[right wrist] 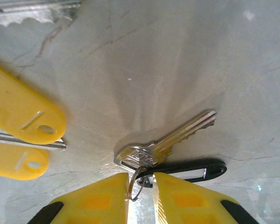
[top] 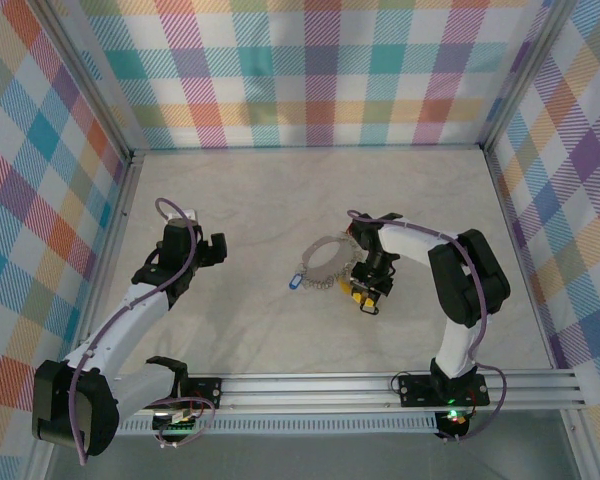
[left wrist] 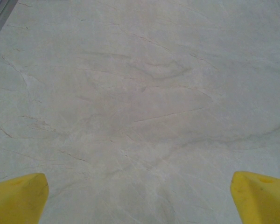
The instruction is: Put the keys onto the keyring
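We see the left claw (left wrist: 140, 200) spread wide, its two yellow fingertips (left wrist: 18, 196) at the far corners of the left wrist view and nothing but pale, veined desk (left wrist: 140, 93) between them. From above it sits on the left side of the desk, well apart from the task things.

The right claw (right wrist: 141, 186) is low over the desk near the middle. Its yellow fingers are drawn close together, and in the narrow gap between them stands a small split ring (right wrist: 135, 179), which they do not pinch yet. That ring joins a silver key (right wrist: 165, 142) to a black tag (right wrist: 189, 169); both lie flat on the desk just ahead of the fingertips, the key's blade pointing away and to the right, the tag beside it.

To the left in the same view we find two yellow tags (right wrist: 23, 109), with a thin key blade (right wrist: 30, 141) lying between them.

From above, the keyring (top: 314, 256) lies on the desk just beside the right claw, toward the left arm, and a blue-tagged key (top: 294, 282) rests at its left edge
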